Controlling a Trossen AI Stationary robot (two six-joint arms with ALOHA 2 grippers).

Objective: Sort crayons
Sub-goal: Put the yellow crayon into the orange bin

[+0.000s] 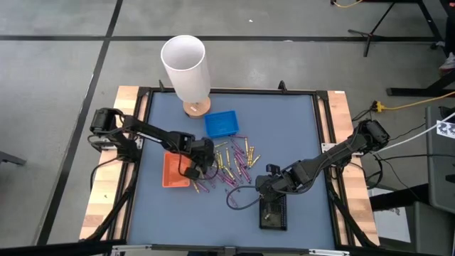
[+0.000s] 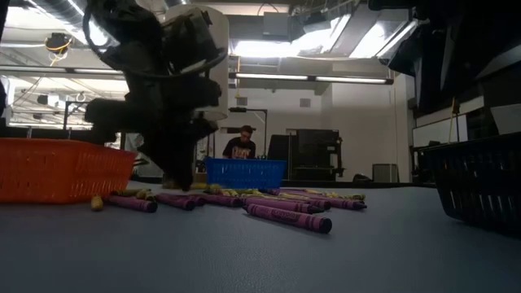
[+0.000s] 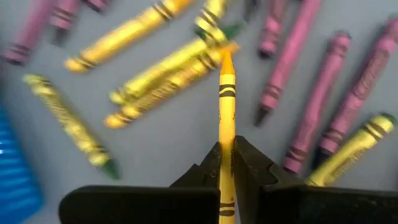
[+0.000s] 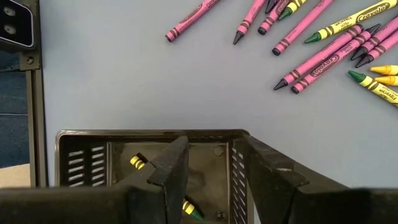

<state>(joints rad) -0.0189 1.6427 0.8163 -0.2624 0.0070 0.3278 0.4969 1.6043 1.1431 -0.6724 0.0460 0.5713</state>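
From overhead we look straight down on the whole table (image 1: 284, 128). At table height we look level across it into the room. Each wrist camera sits close, looking down past its fingers. All four views share the scattered crayons (image 1: 231, 167).

Lab — concrete floor (image 1: 57, 71), tripods (image 1: 398, 21)

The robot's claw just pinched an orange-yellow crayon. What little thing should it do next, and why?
Probably lift it straight up a little. The left claw is shut on one orange-yellow crayon, and other crayons lie right at its tip. Rising first should keep it from knocking them before carrying it to the orange tray beside it.
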